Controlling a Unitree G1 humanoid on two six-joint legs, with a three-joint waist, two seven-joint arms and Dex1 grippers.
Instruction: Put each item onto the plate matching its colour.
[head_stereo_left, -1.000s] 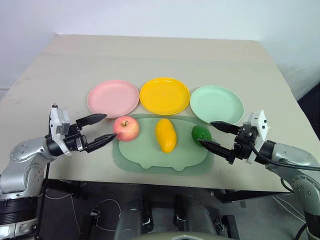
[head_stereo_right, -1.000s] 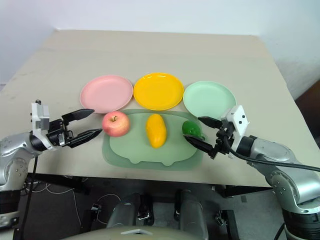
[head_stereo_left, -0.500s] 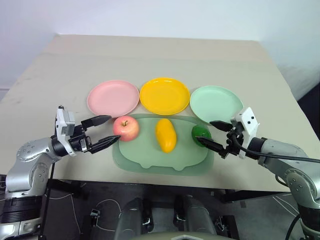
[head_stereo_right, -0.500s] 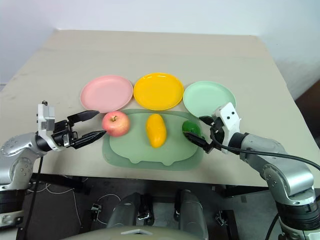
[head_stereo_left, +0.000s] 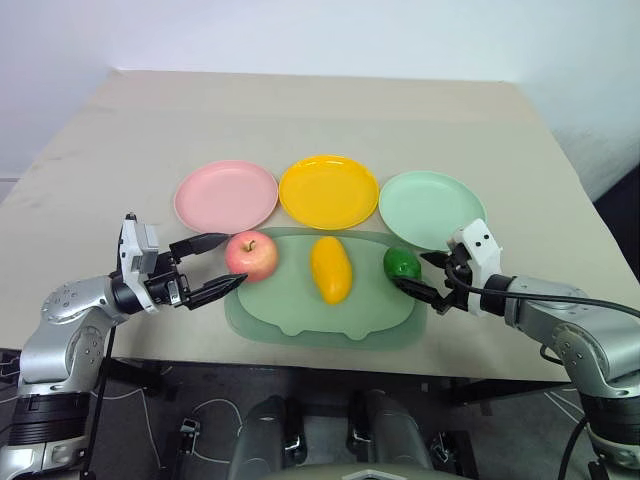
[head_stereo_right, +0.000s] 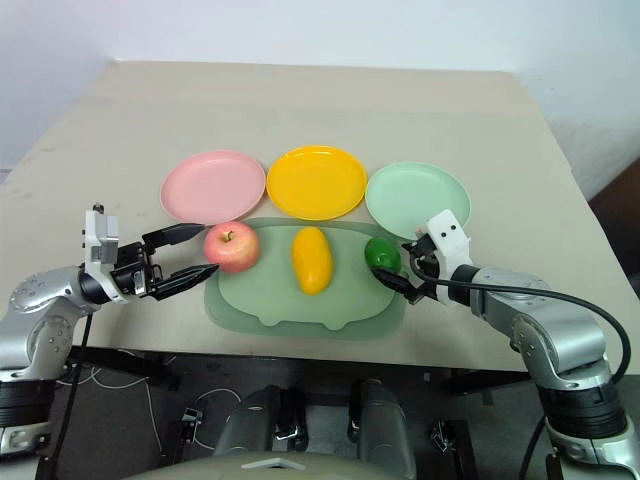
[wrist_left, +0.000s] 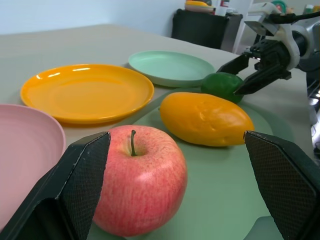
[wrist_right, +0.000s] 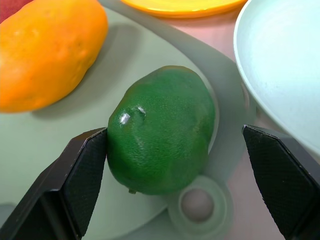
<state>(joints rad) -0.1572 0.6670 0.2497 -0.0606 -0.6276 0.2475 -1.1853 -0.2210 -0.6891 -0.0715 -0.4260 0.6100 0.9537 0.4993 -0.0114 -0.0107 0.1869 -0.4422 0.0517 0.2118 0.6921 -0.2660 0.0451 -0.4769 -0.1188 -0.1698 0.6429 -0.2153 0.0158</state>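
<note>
Fruit lies in a row on the pale-green mat (head_stereo_left: 320, 312) at the near edge of the table (head_stereo_left: 300, 120): the apple (head_stereo_left: 251, 256) at the mat's ten o'clock corner, the mango (head_stereo_left: 331, 269) in the middle with its long axis running twelve to six, and the lime (head_stereo_left: 401, 264) at about two o'clock on the mat. Beyond the mat, at twelve o'clock from it, stand the three plates in a line, each empty: the pink plate (head_stereo_left: 226, 196) just beyond the apple, the yellow plate (head_stereo_left: 329, 191) beyond the mango, the green plate (head_stereo_left: 432, 209) beyond the lime and a little toward one o'clock. The left gripper (head_stereo_left: 209, 265) sits at nine o'clock from the apple, its two black fingers spread wide, one tip near the apple's far side and the other near its front, neither clamped on it. The right gripper (head_stereo_left: 424, 276) sits at three o'clock from the lime, fingers also wide apart; in the right wrist view one finger (wrist_right: 80, 185) lies against or just beside the lime's flank while the other stands well clear over the table by the green plate's rim.
</note>
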